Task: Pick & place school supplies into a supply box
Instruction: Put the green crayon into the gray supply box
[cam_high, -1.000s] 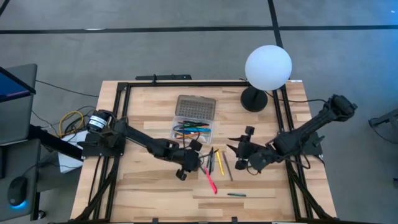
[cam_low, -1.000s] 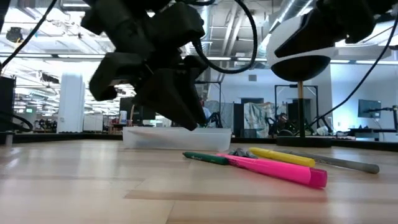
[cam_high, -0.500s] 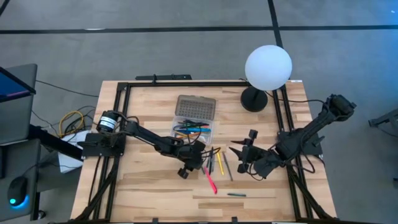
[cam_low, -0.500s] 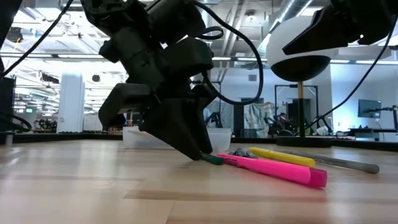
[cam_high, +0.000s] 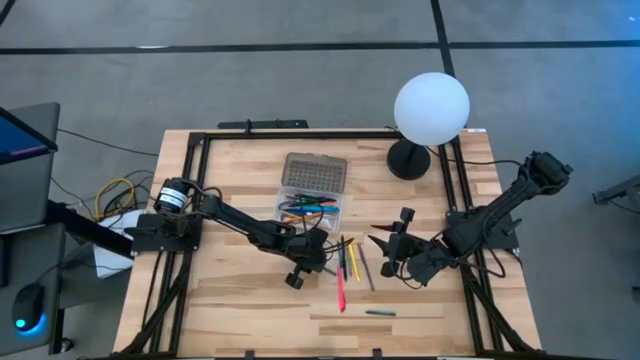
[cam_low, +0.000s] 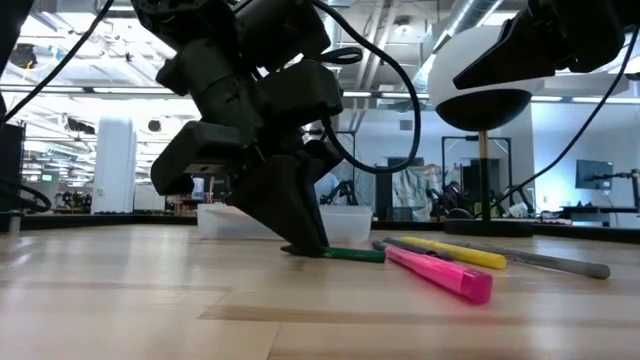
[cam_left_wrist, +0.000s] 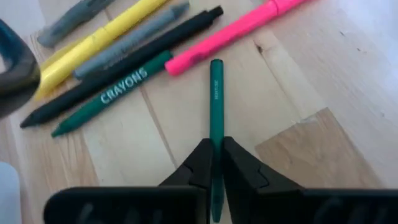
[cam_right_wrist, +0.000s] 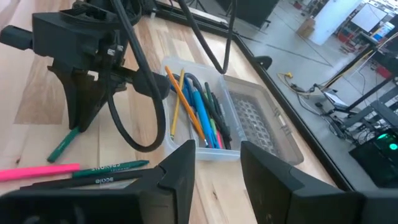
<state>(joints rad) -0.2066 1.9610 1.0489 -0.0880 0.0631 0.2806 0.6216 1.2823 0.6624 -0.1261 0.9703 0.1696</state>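
left gripper (cam_left_wrist: 214, 163) is pinched shut on a green pen (cam_left_wrist: 216, 118) lying on the table (cam_high: 240, 305), just right of the supply box (cam_high: 312, 195). pen looks light, stiff and slick, likely to pivot since it's gripped toward one end; mid-barrel hold safer. right gripper (cam_right_wrist: 214, 163) waits to the right, jaws part open, empty.

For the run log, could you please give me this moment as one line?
left pincer: shut on green pen, on table | right pincer: open, idle | supply box: lid open, part-filled
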